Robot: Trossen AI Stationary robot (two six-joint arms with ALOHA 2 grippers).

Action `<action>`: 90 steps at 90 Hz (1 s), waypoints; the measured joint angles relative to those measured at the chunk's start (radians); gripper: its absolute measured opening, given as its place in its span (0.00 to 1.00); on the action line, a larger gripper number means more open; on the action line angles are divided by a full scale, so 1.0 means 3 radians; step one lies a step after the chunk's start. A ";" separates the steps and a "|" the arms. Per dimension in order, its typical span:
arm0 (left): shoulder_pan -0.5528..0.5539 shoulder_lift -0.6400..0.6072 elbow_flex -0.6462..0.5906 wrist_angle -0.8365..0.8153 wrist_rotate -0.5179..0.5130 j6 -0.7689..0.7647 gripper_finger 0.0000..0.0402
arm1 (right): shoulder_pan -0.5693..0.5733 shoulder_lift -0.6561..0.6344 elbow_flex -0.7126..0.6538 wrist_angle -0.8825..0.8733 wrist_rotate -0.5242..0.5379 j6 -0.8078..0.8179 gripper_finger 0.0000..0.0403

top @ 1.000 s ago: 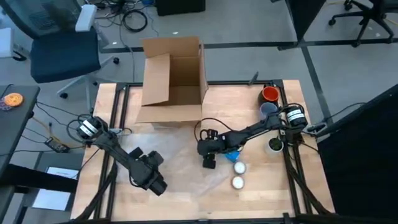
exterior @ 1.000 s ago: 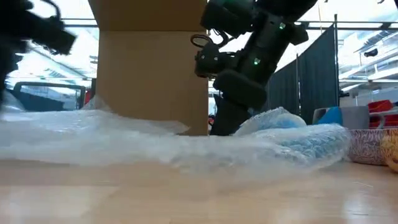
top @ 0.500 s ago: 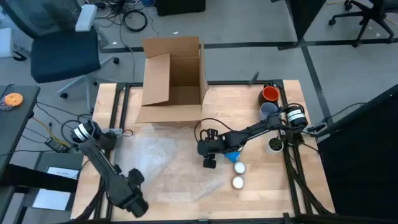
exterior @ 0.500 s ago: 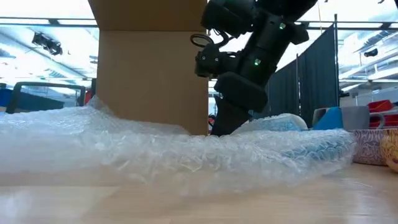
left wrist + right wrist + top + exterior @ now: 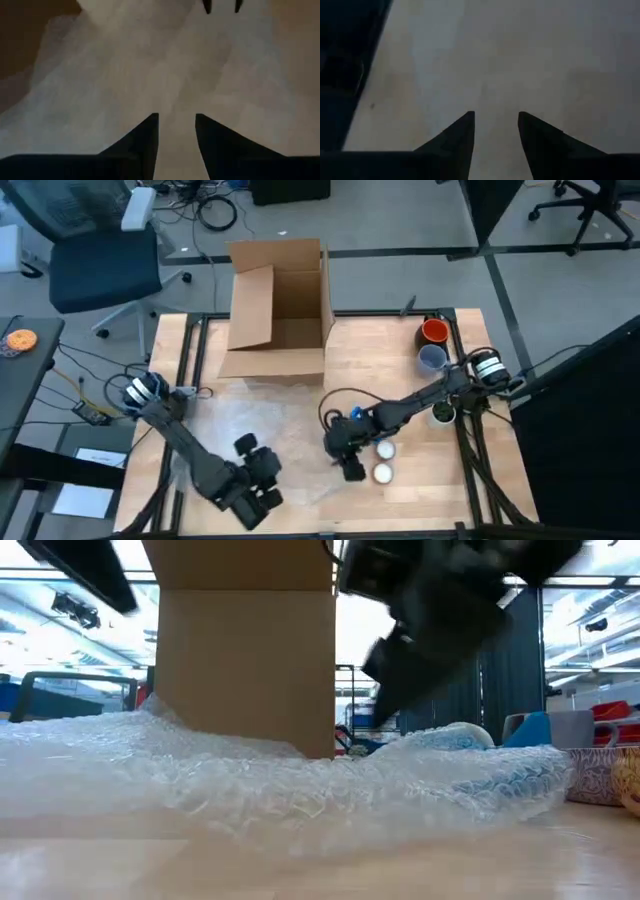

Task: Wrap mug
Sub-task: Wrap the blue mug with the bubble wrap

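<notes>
both arms have shifted toward the table's near edge

the left gripper [image 5: 262, 498] swung right along the front, fingers apart; the right gripper [image 5: 352, 468] left the blue mug [image 5: 357, 416], its arm now covering most of it from above.

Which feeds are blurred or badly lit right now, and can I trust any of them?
Low view: right arm smeared by motion, windows behind glare bright, bubble wrap and cardboard box sharp. Both wrist views: dim and soft, only the dark fingers read clearly. High view: evenly lit, table legible.
</notes>
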 joint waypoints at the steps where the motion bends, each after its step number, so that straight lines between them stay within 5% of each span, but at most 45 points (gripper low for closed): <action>1: 0.0014 0.0000 -0.0027 0.0058 0.0003 0.0030 0.29 | 0.0005 0.0000 -0.0012 -0.0002 0.0038 0.0000 0.32; 15: 0.0222 0.0000 -0.0286 0.0728 0.0061 0.0510 0.29 | -0.0120 -0.0001 -0.0210 0.0023 0.0413 -0.0034 0.32; 32: 0.0517 0.0000 -0.0621 0.1720 0.0097 0.1137 0.29 | -0.0530 0.0000 -0.0333 0.0027 0.1435 -0.0117 0.32; 43: 0.0693 -0.0001 -0.0829 0.2161 0.0140 0.1390 0.29 | -0.0769 -0.0019 -0.0333 0.0175 0.1750 -0.0143 0.32; 68: 0.0999 -0.0001 -0.1195 0.2164 0.0173 0.1429 0.29 | -0.0905 -0.0097 -0.0207 0.0188 0.1794 -0.0540 0.32; 90: 0.1060 -0.0032 -0.1487 0.1638 0.0794 0.1006 0.29 | -0.0716 -0.0383 0.0059 -0.0328 0.1583 -0.0822 0.32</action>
